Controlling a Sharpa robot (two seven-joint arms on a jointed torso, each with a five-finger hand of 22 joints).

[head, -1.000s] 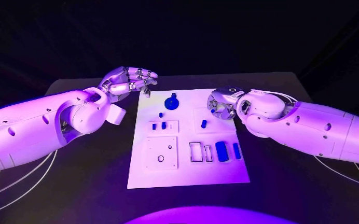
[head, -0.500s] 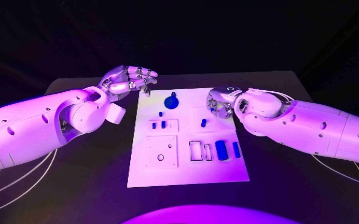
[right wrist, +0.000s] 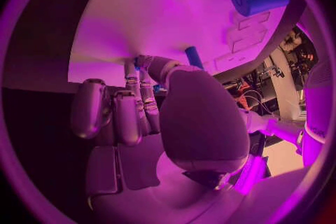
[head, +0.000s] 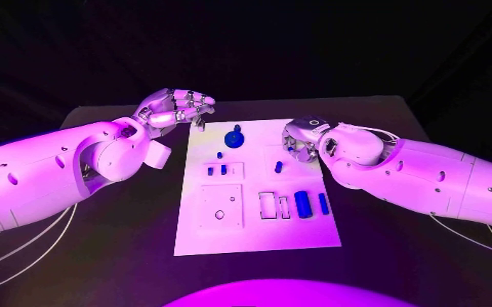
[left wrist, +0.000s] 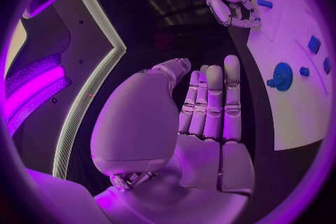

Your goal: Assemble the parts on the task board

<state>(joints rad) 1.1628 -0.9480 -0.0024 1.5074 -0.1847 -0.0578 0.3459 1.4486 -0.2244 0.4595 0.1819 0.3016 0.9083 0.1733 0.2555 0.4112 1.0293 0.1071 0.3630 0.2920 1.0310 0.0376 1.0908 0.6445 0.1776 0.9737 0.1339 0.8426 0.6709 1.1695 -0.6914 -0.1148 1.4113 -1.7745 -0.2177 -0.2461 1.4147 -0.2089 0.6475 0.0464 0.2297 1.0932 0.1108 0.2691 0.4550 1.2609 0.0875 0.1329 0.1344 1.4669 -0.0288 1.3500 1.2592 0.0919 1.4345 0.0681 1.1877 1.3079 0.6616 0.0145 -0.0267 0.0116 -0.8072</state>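
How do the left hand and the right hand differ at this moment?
The left hand hangs beside the task board, off its far left corner; the right hand is over the board's right edge. The left hand's fingers stand straight together; the right hand's fingers curl. Both hold nothing.

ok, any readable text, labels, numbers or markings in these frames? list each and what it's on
None readable.
Task board: plain white, with only outlined recesses and blue parts such as the round one; no print legible.
Left hand and right hand: no lettering visible on the hands or the white arms.
Right wrist view: cluttered equipment at the rim is too blurred to tell whether it bears any text.
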